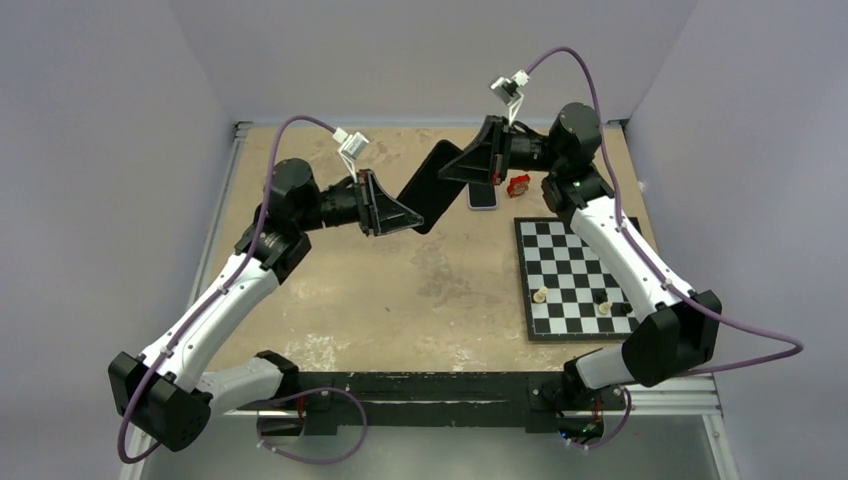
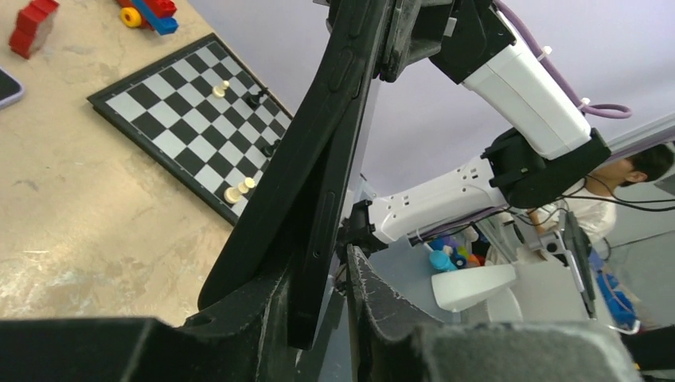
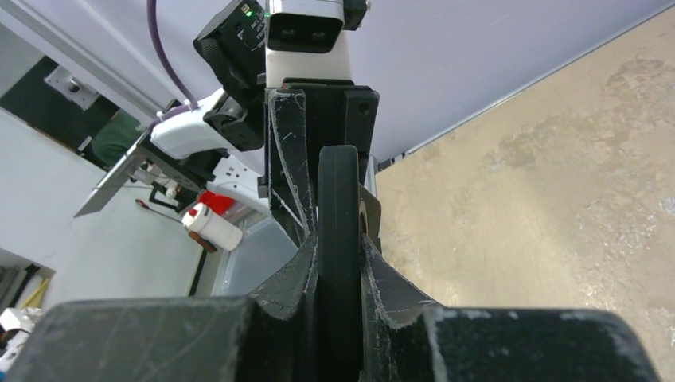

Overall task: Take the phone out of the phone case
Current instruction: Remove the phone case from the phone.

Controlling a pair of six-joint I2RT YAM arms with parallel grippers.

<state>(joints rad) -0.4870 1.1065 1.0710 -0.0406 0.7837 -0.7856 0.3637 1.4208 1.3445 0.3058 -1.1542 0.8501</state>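
Note:
A black phone in its black case (image 1: 428, 190) hangs in the air between my two grippers, tilted, over the far middle of the table. My right gripper (image 1: 470, 165) is shut on its upper end; in the right wrist view the black edge (image 3: 339, 199) is clamped between both fingers at the gripper (image 3: 339, 247). My left gripper (image 1: 395, 212) is around the lower end. In the left wrist view the case (image 2: 271, 207) lies against one finger of the gripper (image 2: 318, 267), with a gap to the other finger (image 2: 378, 298). Two black layers seem to part at that lower end.
A second phone (image 1: 483, 196) with a dark screen lies flat on the table under the right gripper. A red toy (image 1: 518, 185) sits beside it. A chessboard (image 1: 572, 275) with a few pieces lies at the right, also in the left wrist view (image 2: 183, 111).

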